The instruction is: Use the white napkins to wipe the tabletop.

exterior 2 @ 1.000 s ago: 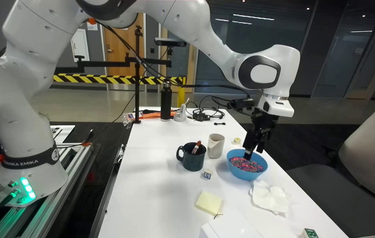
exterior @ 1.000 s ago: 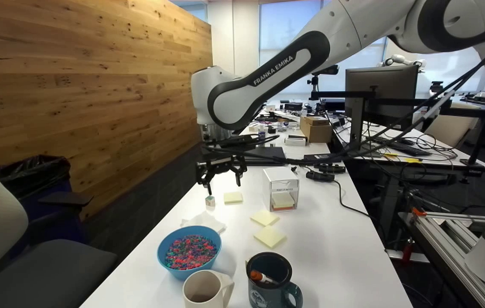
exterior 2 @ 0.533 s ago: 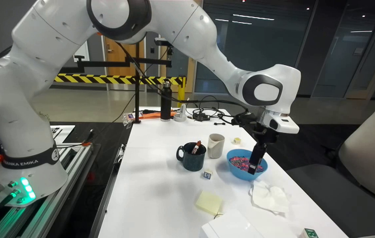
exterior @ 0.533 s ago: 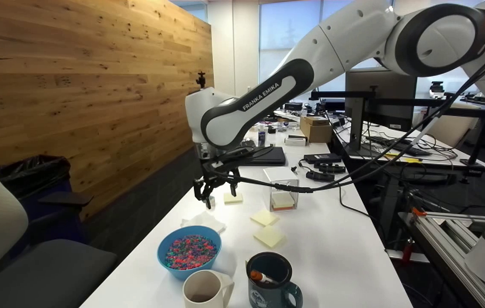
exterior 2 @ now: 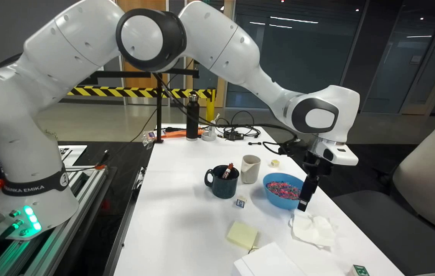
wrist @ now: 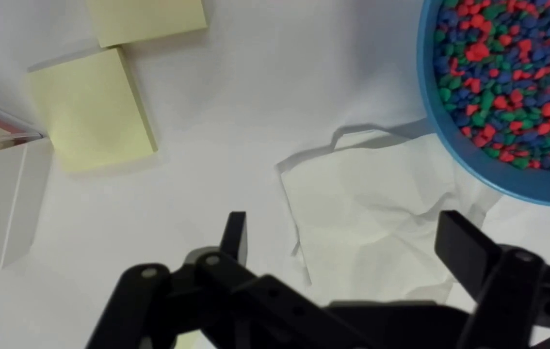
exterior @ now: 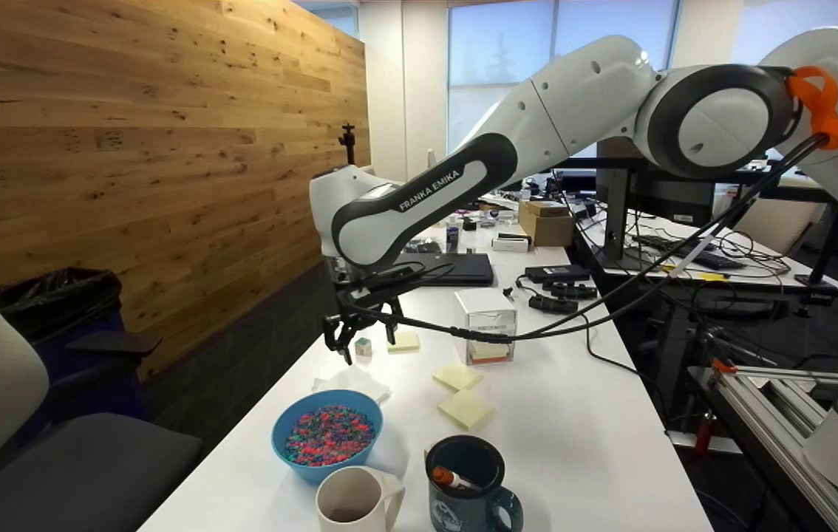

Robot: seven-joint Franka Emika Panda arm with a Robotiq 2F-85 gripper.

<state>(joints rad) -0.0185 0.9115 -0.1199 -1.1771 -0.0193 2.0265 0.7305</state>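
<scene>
The white napkins (wrist: 367,203) lie flat and slightly rumpled on the white tabletop (wrist: 246,126). They show in both exterior views (exterior: 360,381) (exterior 2: 313,230), beside the blue bowl (wrist: 479,175) of coloured bits. In the wrist view the bowl's rim overlaps one edge of the napkins. My gripper (wrist: 343,225) is open and empty, its fingers wide apart with the napkins seen between them. In an exterior view the gripper (exterior 2: 302,204) hangs above the table near the bowl and the napkins, apart from them. The napkins' near edge is partly hidden behind the gripper in the wrist view.
Yellow paper pads (exterior: 467,408) and a box with a white top (exterior: 484,301) stand near the napkins. A dark mug (exterior 2: 223,188) with a marker, a beige mug (exterior 2: 250,168) and a letter block (exterior 2: 241,202) stand around the bowl. A chair (exterior 2: 428,184) is beside the table.
My gripper has come down and shifted from in front of the bowl toward the napkins in an exterior view. It stays open. The napkins and bowl have not moved.
</scene>
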